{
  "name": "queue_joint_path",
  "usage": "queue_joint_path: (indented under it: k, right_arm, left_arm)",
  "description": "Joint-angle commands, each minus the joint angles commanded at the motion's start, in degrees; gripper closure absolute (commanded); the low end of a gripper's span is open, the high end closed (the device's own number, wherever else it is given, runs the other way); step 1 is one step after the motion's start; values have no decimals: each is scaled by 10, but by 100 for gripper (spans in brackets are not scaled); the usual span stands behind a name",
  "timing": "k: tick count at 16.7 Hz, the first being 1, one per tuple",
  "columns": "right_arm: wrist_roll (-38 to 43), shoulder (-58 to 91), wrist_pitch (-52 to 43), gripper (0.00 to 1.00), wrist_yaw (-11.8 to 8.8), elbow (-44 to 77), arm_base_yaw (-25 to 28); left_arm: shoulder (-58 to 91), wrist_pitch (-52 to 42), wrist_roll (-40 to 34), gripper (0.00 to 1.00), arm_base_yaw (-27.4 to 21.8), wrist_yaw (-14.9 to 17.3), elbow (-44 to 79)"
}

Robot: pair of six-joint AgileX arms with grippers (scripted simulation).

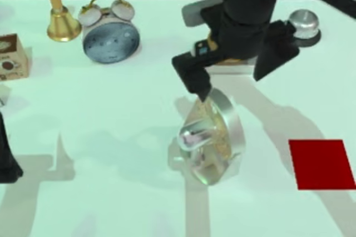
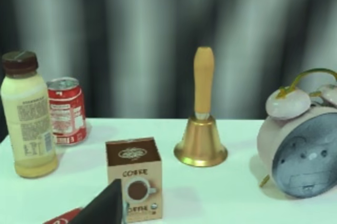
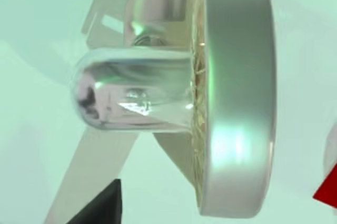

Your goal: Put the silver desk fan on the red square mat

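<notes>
The silver desk fan (image 1: 214, 139) stands just right of the table's (image 1: 111, 192) middle, seen almost edge-on from above. Its thick chrome ring runs roughly from 1 o'clock to 7 o'clock, and the stubby motor housing (image 3: 131, 95) juts out across that line toward 9 o'clock, and the gold mesh face looks toward 9 o'clock too.

The right gripper (image 1: 201, 93) hangs right at the top rim of the ring, at the fan's 12 o'clock; one dark finger (image 1: 192, 78) reaches down to the rim, but I cannot tell how far apart the fingers stand or whether they hold the ring. In the right wrist view the fan fills the picture, with a corner of the red square mat (image 3: 327, 192) beyond the ring.

The red square mat (image 1: 321, 163) lies flat at the fan's 3 o'clock, near the table's right edge and apart from the fan.

The left arm (image 1: 6, 159) is parked at the table's left edge; I cannot tell the state of its fingers. Its wrist view shows a brass hand bell (image 2: 201, 129), a coffee box (image 2: 134, 179) and an alarm clock (image 2: 300, 153).
</notes>
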Motion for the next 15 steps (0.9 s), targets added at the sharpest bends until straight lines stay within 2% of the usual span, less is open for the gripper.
queue_joint_path:
  k: [3, 9, 15]
  right_arm:
    - [4, 38, -27, 0, 0, 37, 12]
    - [3, 39, -25, 0, 0, 35, 10]
    - [4, 31, 66, 0, 0, -65, 13]
  left_arm:
    - [0, 0, 0, 0, 0, 0, 0]
    - [0, 0, 0, 0, 0, 0, 0]
    - [0, 0, 0, 0, 0, 0, 0]
